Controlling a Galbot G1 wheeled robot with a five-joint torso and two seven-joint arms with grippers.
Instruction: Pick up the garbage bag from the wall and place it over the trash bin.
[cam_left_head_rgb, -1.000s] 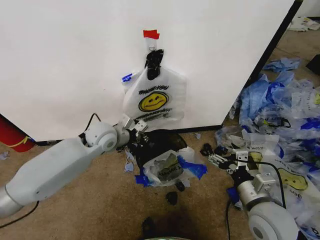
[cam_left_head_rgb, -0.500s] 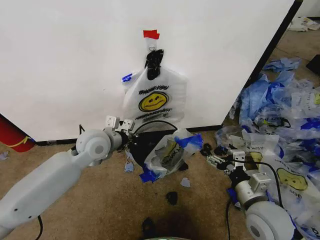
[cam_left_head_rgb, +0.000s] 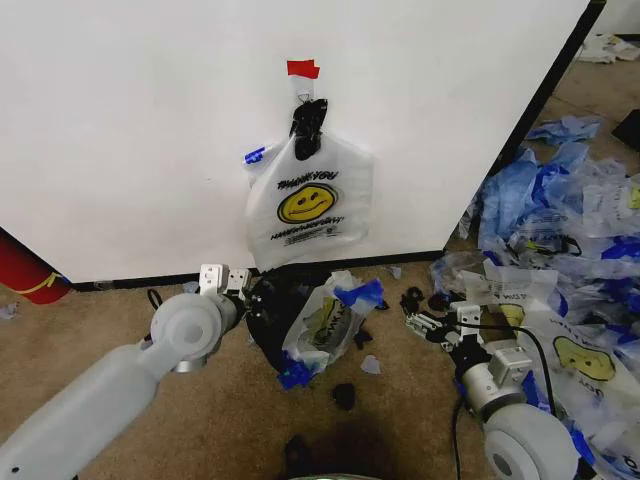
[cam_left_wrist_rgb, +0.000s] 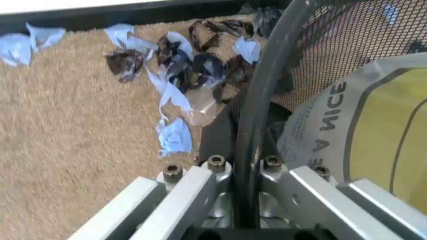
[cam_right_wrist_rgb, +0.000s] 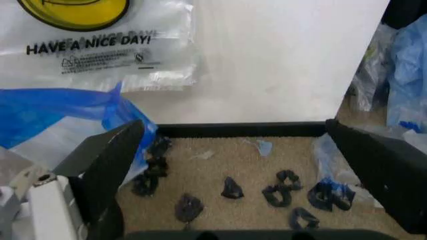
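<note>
The left end effector (cam_left_head_rgb: 232, 284) is clamped on the rim of the trash bin (cam_left_head_rgb: 272, 310), which lies tipped on the carpet below the wall. A garbage bag (cam_left_head_rgb: 325, 322) with blue tape strips spills from the bin's mouth, just beyond that end effector. Another smiley bag (cam_left_head_rgb: 308, 203) hangs above. The right end effector (cam_left_head_rgb: 428, 326) hovers apart, its fingers spread.

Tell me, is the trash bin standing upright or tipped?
Tipped: the trash bin leans with its opening sideways, its rim clamped in the left gripper, the garbage bag spilling out.
</note>
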